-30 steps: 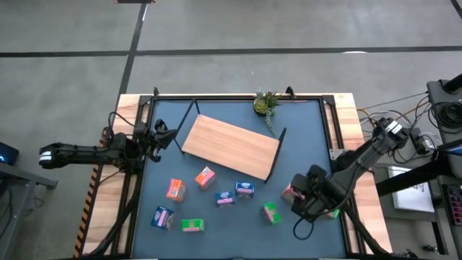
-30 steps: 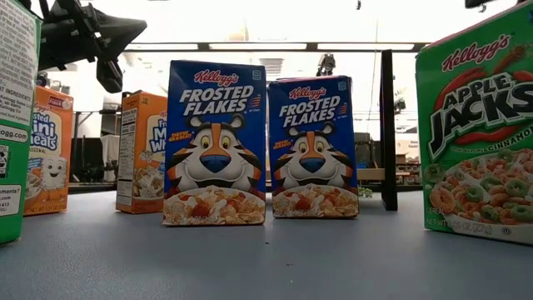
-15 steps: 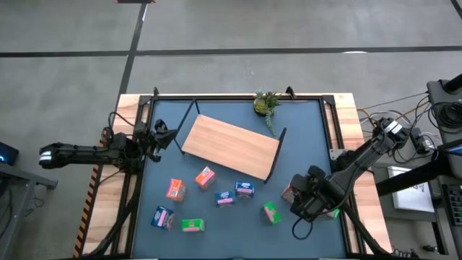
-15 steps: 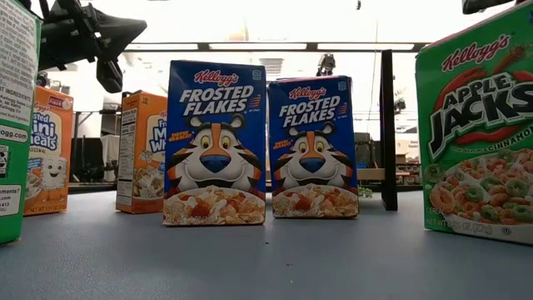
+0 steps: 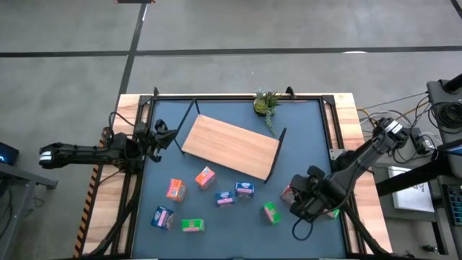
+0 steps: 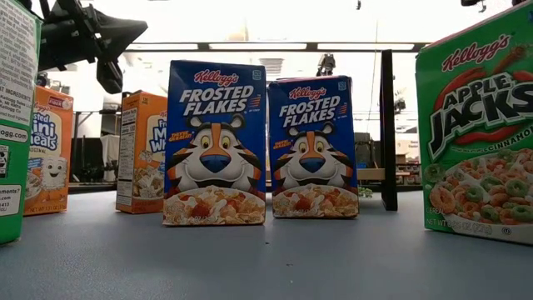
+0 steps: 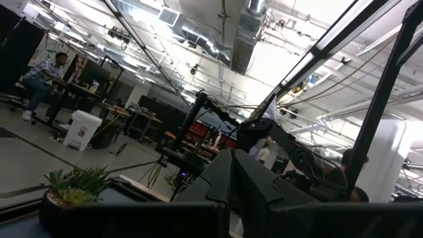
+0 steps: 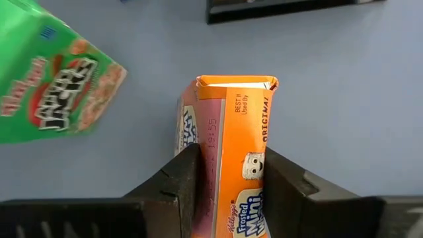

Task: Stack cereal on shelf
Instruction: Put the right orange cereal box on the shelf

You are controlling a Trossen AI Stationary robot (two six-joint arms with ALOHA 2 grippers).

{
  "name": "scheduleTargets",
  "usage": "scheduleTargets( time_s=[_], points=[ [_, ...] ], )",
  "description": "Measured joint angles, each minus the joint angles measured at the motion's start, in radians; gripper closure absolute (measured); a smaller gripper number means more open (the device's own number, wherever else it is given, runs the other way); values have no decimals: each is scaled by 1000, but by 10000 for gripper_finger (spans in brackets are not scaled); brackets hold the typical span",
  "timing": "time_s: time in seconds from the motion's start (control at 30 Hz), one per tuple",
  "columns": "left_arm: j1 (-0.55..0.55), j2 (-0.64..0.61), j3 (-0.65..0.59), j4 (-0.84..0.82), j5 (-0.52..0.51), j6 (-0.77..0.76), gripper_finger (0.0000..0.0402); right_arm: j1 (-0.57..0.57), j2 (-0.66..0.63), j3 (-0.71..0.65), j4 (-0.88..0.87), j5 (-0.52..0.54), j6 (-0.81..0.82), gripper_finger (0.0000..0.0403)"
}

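The right claw (image 8: pixel 226 177) has its fingers pinching the broad faces of a small orange-red printed cereal box (image 8: pixel 231 178) on the dark blue bench (image 8: pixel 344 106), a hold suited to lifting it toward the light-wood shelf board (image 5: pixel 231 146), while the left claw (image 5: pixel 160 136) waits shut and empty at the bench's edge.

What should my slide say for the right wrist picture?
Right gripper closing its fingers around an orange cereal box.

The right arm reaches in from the counter's right edge, its tool (image 8: pixel 228 175) low with both fingers (image 8: pixel 178 178) pressed against an orange box (image 8: pixel 231 165). The left arm waits at the left edge (stretched level) — its tool (image 5: pixel 160 134) closed, holding nothing.
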Motion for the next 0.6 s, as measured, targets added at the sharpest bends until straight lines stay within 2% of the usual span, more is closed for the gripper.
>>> scheduleTargets(
  time_s=[0.3,0.6],
  points=[
    [0,0,0,1,0,0,402,0,-39,166,-200,5,15,280],
    [0,-4,0,14,0,0,402,0,-71,402,-415,92,26,288]
  ],
)
